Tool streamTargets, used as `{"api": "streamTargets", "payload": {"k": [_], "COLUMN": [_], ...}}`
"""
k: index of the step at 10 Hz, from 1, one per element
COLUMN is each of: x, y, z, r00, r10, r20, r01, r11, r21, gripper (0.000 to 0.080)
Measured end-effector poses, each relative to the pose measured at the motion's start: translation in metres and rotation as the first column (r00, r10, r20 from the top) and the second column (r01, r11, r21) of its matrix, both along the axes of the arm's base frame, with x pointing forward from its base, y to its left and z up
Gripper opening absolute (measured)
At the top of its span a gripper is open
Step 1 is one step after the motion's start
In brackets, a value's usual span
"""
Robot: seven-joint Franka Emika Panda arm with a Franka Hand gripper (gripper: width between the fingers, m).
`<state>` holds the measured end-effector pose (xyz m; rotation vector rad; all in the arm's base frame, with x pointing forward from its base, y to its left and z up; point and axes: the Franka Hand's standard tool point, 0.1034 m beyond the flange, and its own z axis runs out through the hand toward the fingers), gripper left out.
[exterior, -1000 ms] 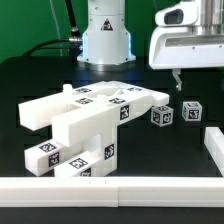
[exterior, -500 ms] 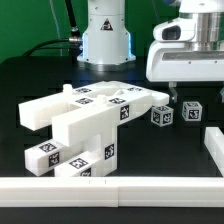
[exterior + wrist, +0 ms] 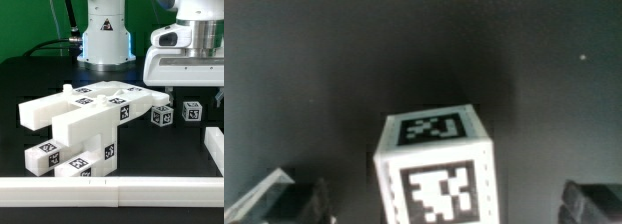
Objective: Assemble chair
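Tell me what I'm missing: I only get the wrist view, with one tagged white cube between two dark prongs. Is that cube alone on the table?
Observer: No. The exterior view shows a cube and, to that view's right of it, a second cube. They stand apart, below the open end effector. The second is the one you see.
Operator: Is there anything bigger around?
Observer: Yes, a blocky white chair assembly lies to the exterior view's left of both cubes.
Operator: Where is the arm mounted?
Observer: Its white base stands behind that assembly, at the far side of the black table.
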<state>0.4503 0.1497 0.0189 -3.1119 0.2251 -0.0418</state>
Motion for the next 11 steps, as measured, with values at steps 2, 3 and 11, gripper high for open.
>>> {"api": "streamTargets", "payload": {"k": [2, 3, 11], "x": [0.000, 0.000, 0.013], "y": [0.000, -0.001, -0.008], "z": [-0.001, -0.001, 0.047], "r00": [1.000, 1.000, 1.000], "r10": [0.000, -0.001, 0.025], "r20": [-0.002, -0.002, -0.015], "r01": [0.000, 0.001, -0.025], "r11": [1.000, 1.000, 0.999], "r21": [-0.001, -0.001, 0.029], "gripper": [0.0649, 0.0519, 0.0284]}}
